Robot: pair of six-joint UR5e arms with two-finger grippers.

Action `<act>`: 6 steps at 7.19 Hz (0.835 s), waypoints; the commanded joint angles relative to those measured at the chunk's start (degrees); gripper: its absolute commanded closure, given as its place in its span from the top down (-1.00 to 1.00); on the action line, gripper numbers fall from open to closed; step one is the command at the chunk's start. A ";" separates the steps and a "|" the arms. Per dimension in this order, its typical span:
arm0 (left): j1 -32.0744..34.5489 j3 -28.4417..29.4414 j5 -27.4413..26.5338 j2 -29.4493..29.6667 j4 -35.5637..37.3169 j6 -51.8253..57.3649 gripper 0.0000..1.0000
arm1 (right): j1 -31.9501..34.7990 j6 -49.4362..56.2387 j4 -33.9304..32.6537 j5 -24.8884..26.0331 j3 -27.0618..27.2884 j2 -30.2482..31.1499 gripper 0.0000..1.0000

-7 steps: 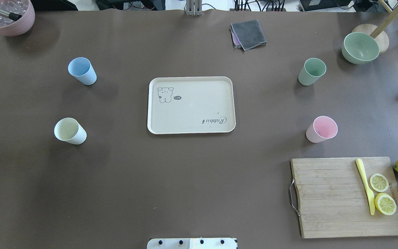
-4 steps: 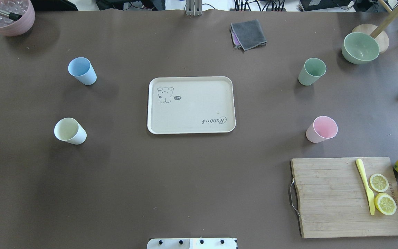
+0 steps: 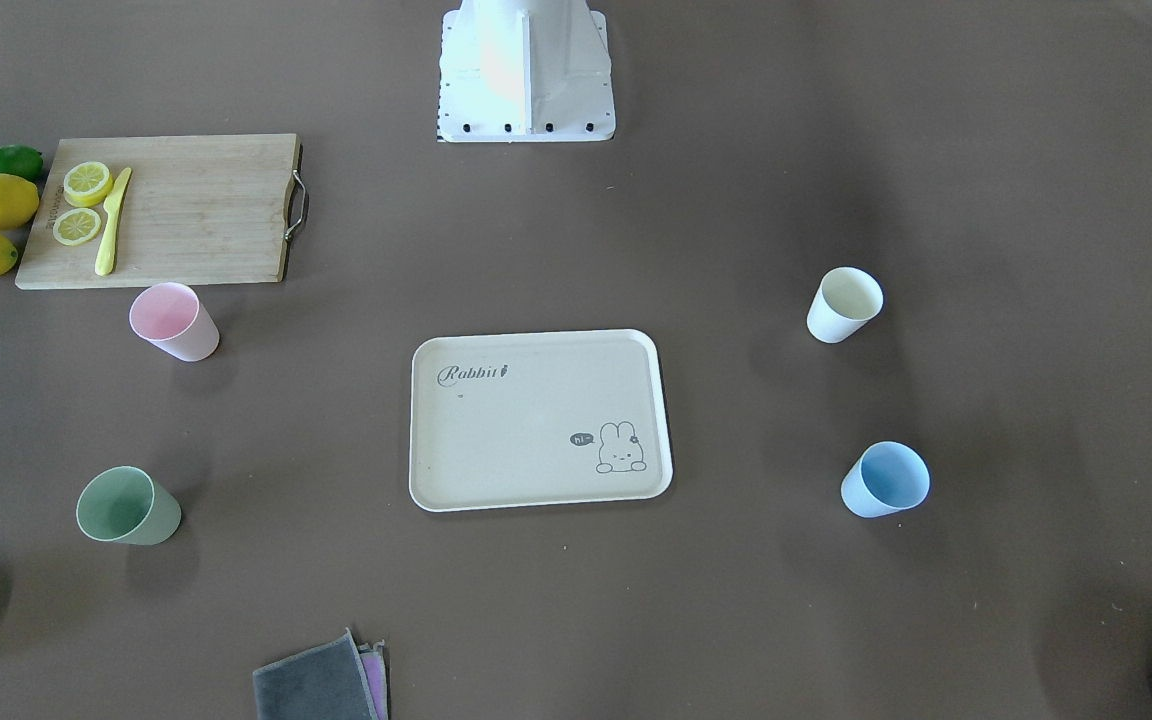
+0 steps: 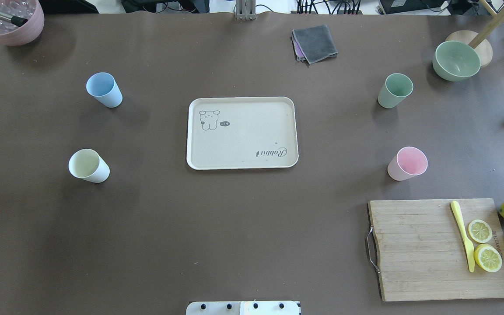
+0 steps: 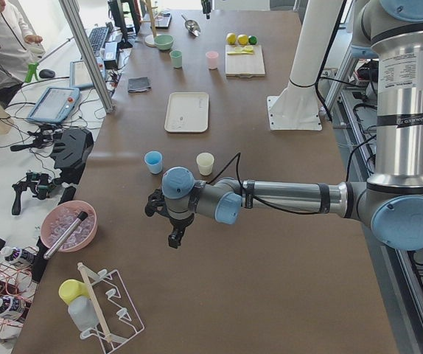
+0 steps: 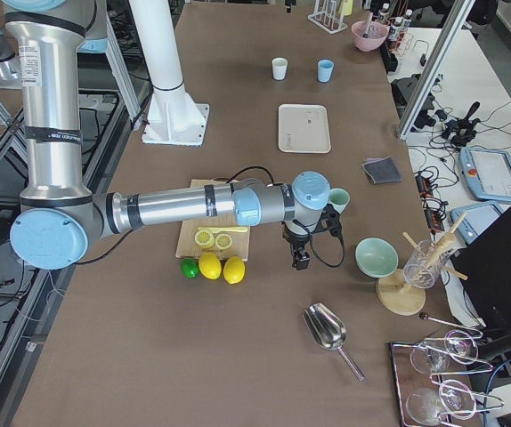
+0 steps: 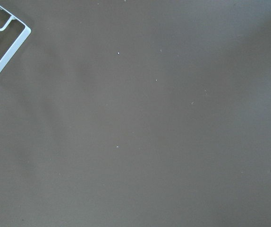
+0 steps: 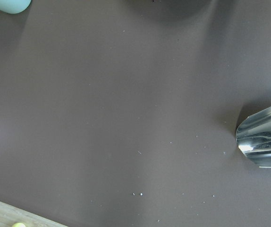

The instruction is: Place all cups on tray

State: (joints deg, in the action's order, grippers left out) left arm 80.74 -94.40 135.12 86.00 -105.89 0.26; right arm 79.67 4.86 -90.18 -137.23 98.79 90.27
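The cream tray (image 4: pixel 243 140) lies at the table's middle with nothing on it. Four cups stand upright on the table around it: blue (image 4: pixel 103 89) and cream-white (image 4: pixel 88 166) to its left, sage green (image 4: pixel 394 90) and pink (image 4: pixel 407 163) to its right. My left gripper (image 5: pixel 173 237) hangs over bare table beyond the blue and cream cups, outside the overhead view. My right gripper (image 6: pixel 302 253) hangs near the metal scoop, past the table's right part. I cannot tell whether either gripper is open or shut. Neither wrist view shows fingers.
A wooden cutting board (image 4: pixel 418 249) with lemon slices and a yellow knife sits front right, lemons beside it. A green bowl (image 4: pixel 456 60), a grey cloth (image 4: pixel 314 43) and a pink bowl (image 4: pixel 9 22) stand along the far edge. A metal scoop (image 6: pixel 327 329) lies beyond the right gripper.
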 commanded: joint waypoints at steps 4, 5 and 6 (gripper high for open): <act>-0.32 -2.10 0.32 -0.22 -0.19 0.00 0.96 | 0.13 0.24 0.00 0.48 0.71 -1.15 1.00; -0.32 -2.01 0.06 -0.30 -0.19 0.00 0.96 | 0.13 0.07 0.00 0.04 1.49 -0.72 1.00; -0.41 -1.92 -0.12 -0.30 -0.19 0.26 0.96 | 0.13 0.07 0.00 -0.05 1.76 -0.62 1.00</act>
State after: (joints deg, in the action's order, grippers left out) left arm 80.41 -96.41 135.22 85.74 -106.07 0.32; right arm 79.80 4.98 -90.18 -137.05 100.06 89.44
